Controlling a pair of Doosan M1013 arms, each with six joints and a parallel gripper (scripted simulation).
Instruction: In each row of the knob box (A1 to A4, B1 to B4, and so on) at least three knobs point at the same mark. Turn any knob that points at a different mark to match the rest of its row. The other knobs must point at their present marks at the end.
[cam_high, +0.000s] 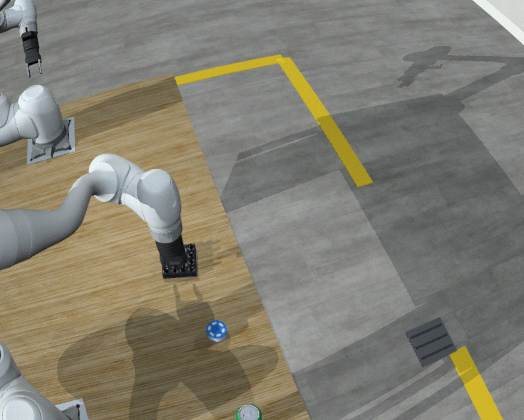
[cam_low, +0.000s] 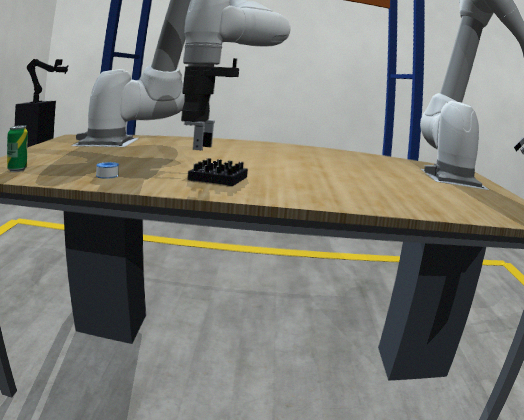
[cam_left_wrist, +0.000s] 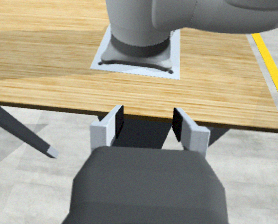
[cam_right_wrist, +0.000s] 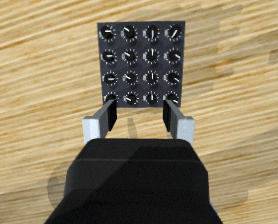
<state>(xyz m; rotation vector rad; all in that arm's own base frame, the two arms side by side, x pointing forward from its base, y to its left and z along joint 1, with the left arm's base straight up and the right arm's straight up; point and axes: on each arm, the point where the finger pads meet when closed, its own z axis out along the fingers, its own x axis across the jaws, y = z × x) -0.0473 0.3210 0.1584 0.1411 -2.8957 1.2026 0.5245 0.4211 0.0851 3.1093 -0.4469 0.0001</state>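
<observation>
Right gripper (cam_high: 172, 255) (cam_low: 203, 145) (cam_right_wrist: 140, 104): fingers spread wide, nothing between them, pointing down above the black square knob box (cam_high: 180, 274) (cam_low: 217, 175) (cam_right_wrist: 141, 45). In the exterior view, the box rests on the wooden table (cam_high: 100, 300) (cam_low: 310, 170) (cam_left_wrist: 50, 85) (cam_right_wrist: 50, 75), below the fingertips and slightly to their right. In the right wrist view, most of the box lies ahead of the fingers, which overlap its closest line of knobs. Being about square, it offers no long axis; alignment should instead follow the pointer of the chosen knob. The right arm is much the nearer. Reaching the farthest line would call for a shift ahead, then a descent. There, the knob fourth from the left appears out of step with those behind it, a tentative reading.

Outward, a blue-and-white round container (cam_high: 216, 331) (cam_low: 107, 171) stands left of the box in the exterior view, and a green drink can (cam_high: 249, 414) (cam_low: 17, 148) farther left. The left gripper (cam_high: 34, 74) (cam_low: 519, 146) (cam_left_wrist: 148, 116), also spread and empty, hangs well apart at far right.

Obscured: the gripper body covers part of the box from above; fingers mask the closest corner knobs; row letters are illegible; the left gripper is cut off by the exterior view's edge.
</observation>
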